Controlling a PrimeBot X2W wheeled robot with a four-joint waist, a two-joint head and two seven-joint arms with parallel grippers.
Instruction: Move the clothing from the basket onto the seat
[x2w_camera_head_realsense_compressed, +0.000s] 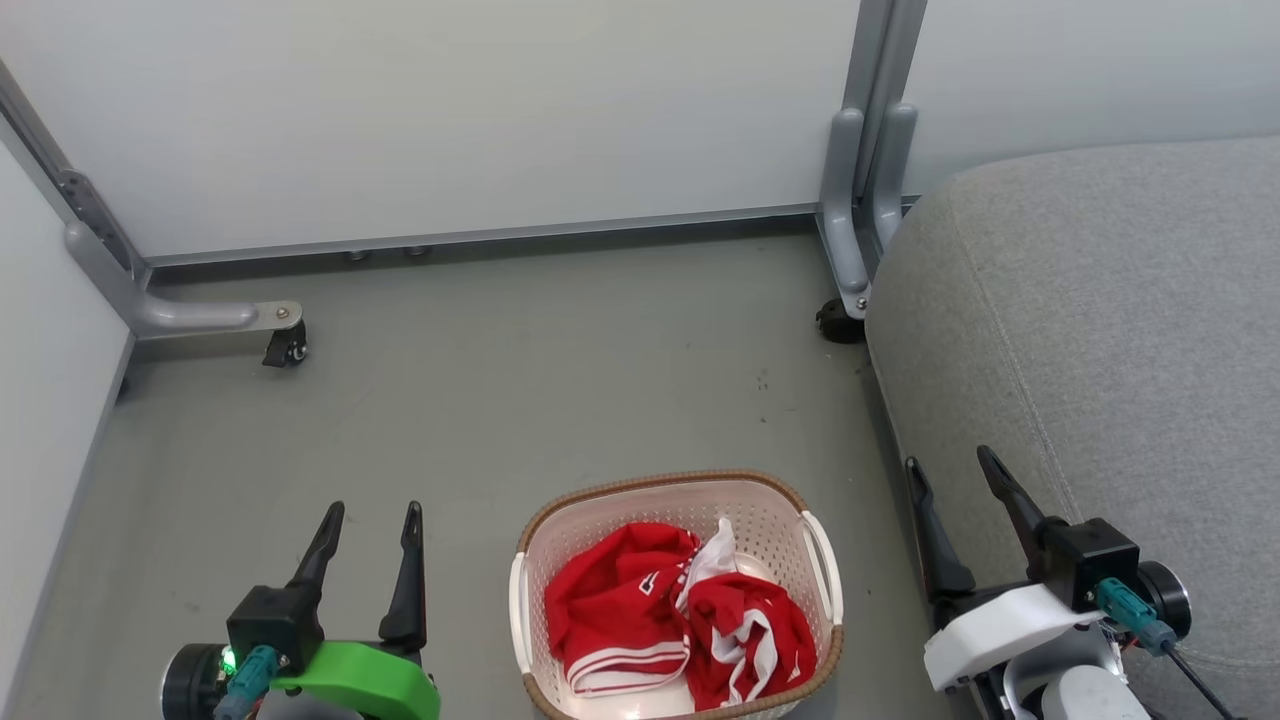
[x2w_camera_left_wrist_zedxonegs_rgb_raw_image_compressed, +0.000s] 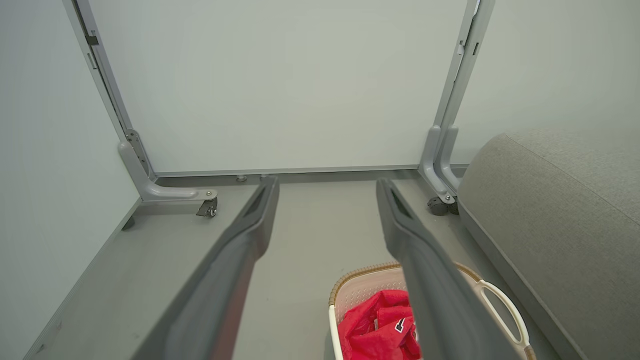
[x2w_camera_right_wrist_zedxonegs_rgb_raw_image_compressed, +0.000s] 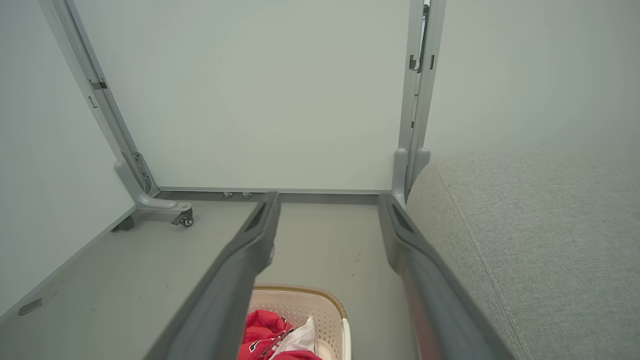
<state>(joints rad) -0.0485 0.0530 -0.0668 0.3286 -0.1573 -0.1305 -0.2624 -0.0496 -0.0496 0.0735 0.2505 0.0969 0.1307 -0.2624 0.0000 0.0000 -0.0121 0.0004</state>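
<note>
Clothing (x2w_camera_head_realsense_compressed: 680, 620), head view: red heap inside the basket (x2w_camera_head_realsense_compressed: 770, 515) on the floor (x2w_camera_head_realsense_compressed: 500, 400), beside the grey seat (x2w_camera_head_realsense_compressed: 1100, 330).
Claws, head view: left claw (x2w_camera_head_realsense_compressed: 372, 512) and right claw (x2w_camera_head_realsense_compressed: 948, 458) flank the basket, both spread wide, empty.
Left wrist view: left claw (x2w_camera_left_wrist_zedxonegs_rgb_raw_image_compressed: 325, 182) gaping; clothing (x2w_camera_left_wrist_zedxonegs_rgb_raw_image_compressed: 372, 330) in basket (x2w_camera_left_wrist_zedxonegs_rgb_raw_image_compressed: 357, 292) below.
Right wrist view: right claw (x2w_camera_right_wrist_zedxonegs_rgb_raw_image_compressed: 327, 196) gaping; clothing (x2w_camera_right_wrist_zedxonegs_rgb_raw_image_compressed: 262, 327) in basket (x2w_camera_right_wrist_zedxonegs_rgb_raw_image_compressed: 310, 305), seat (x2w_camera_right_wrist_zedxonegs_rgb_raw_image_compressed: 525, 240) alongside.
</note>
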